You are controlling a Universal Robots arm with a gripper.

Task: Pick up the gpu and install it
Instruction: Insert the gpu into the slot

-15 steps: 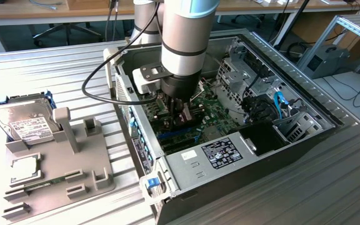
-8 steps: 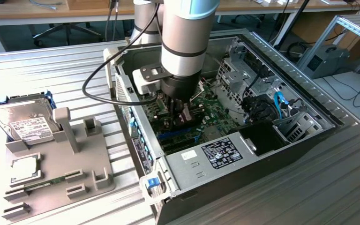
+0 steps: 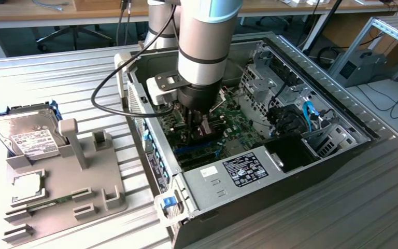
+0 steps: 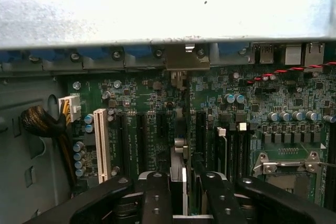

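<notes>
**Fingers pinch the gpu edge-on above the motherboard slots**

Black fingers (image 4: 157,198) fill the near edge of the wrist view, closed on the thin gpu (image 4: 178,174), which shows there as a narrow upright edge between them, standing over the green motherboard (image 4: 157,103). Its far end points toward the rear wall of the case, where a metal tab sits at the slot opening (image 4: 187,59).

From the exterior view, the bench (image 3: 60,88) of ribbed metal carries an open computer case (image 3: 337,150) lying on its side. The grey arm (image 3: 206,41) comes straight down into it, and the gripper (image 3: 204,127) hangs low over the motherboard with the gpu (image 3: 205,130) held vertically in it, just above the dark expansion slots. A black cable (image 3: 109,88) loops from the wrist out over the case's edge. The power supply (image 3: 244,168) with its label lies toward the near end of the case.

On the exterior view's left, a grey holder tray (image 3: 68,192) rests on the bench. A silver hard drive (image 3: 26,132) with a white label stands tilted at its far end, and a narrow green memory stick (image 3: 50,203) lies in a groove nearer the camera.

A white slot (image 4: 101,145) and a white power connector (image 4: 70,109) sit beside the dark slots in the wrist view.
</notes>
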